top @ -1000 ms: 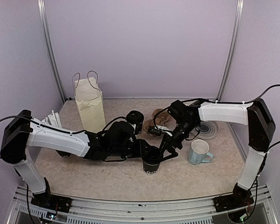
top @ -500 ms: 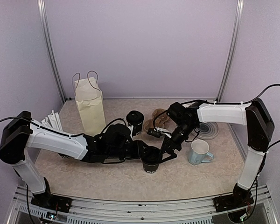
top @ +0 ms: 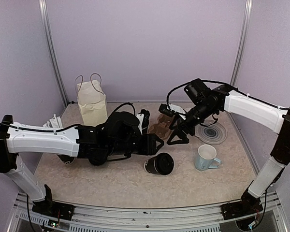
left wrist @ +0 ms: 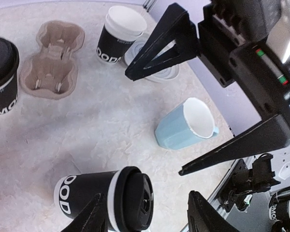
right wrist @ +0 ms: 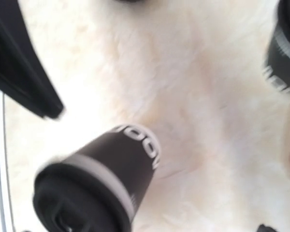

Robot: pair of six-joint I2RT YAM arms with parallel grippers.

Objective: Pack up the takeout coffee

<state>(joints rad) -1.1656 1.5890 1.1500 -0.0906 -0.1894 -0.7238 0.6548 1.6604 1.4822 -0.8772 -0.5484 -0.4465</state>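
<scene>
Cup (top: 159, 164): lying on its side on the table, near-centre, left of the mug (top: 205, 157) and near of the carrier (top: 160, 128).
Axis: roughly left–right, with the lidded end right and the base left.
Direction: just near of the left gripper (top: 156, 144) and below it.
Nearer arm: left; the right gripper (top: 178, 137) hangs farther off, just right of centre, by the carrier.
Left gripper: jaws partly spread, empty, touching nothing.
Right gripper: spread wide, empty.
Next move, likely: the left arm drops and closes across the cup's body to stand it up.
</scene>
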